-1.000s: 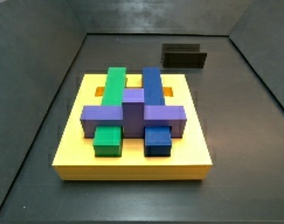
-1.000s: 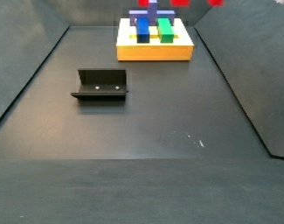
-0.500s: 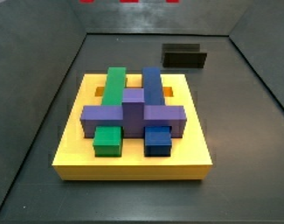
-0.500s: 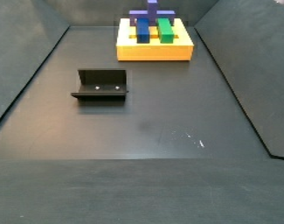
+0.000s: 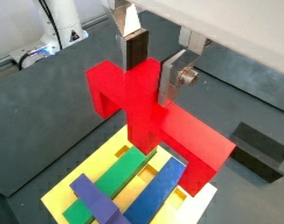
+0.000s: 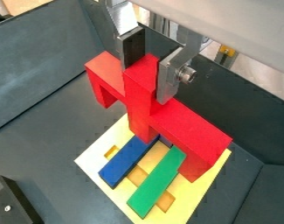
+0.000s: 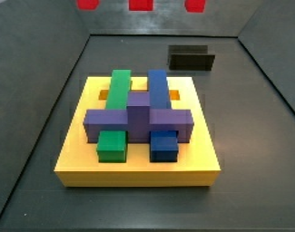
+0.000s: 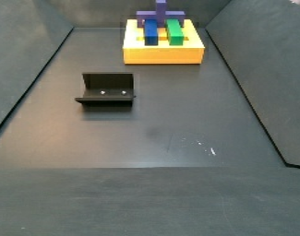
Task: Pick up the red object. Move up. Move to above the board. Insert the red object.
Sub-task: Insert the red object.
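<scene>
In a side view, three bright red leg ends of the blocky red object (image 7: 139,4) show at the upper edge of the frame, above the far end of the grey floor; the rest of it is cut off. Below them lies the large flat square yellow board (image 7: 139,169), bearing a long green block (image 7: 117,87) on the left and a long blue block (image 7: 157,87) on the right, with a purple cross-shaped block (image 7: 137,119) across both. Further back to the right stands the dark L-shaped fixture (image 7: 192,59), well apart from the board.

Both wrist views show the two-finger gripper (image 5: 151,63) with its flat silver fingers (image 5: 175,77) and dark pads clamped on the central upright stem of the red object (image 5: 155,118), so the piece hangs in the air (held clear of everything below). Its horizontal bar and legs spread over the board (image 5: 65,190), where the green block (image 5: 113,182), the blue block (image 5: 165,184) and the purple block (image 5: 99,203) lie underneath. The fixture (image 5: 256,150) sits on the floor beside the board.

The remaining side view shows the fixture (image 8: 106,90) towards the left and the board (image 8: 163,54) further right at the far end; neither the gripper nor the red piece appears in it.
</scene>
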Controlling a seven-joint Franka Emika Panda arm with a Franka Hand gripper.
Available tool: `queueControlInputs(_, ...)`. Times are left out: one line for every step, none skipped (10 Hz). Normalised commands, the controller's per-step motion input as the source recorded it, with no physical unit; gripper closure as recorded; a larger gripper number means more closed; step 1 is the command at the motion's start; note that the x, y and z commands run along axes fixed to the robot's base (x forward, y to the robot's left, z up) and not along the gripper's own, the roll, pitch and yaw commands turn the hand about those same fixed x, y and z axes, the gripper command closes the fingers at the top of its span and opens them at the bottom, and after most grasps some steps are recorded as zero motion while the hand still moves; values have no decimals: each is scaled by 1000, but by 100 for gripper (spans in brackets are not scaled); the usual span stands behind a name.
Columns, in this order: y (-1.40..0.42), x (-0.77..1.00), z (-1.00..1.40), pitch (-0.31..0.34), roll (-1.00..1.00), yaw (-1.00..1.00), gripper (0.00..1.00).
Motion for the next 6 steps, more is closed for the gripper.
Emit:
queueControlInputs(-11, 0, -306, 0, 96, 0, 100)
queueControlInputs(263, 0, -889, -10, 179, 0, 100)
queueControlInputs(320, 0, -871, -19, 250, 14, 100)
queueControlInputs(249, -6, -703, 0, 307, 74, 100)
queueControlInputs(231, -94, -677, 0, 296, 71, 100)
queueControlInputs(40, -369, -754, -20, 287, 0, 100)
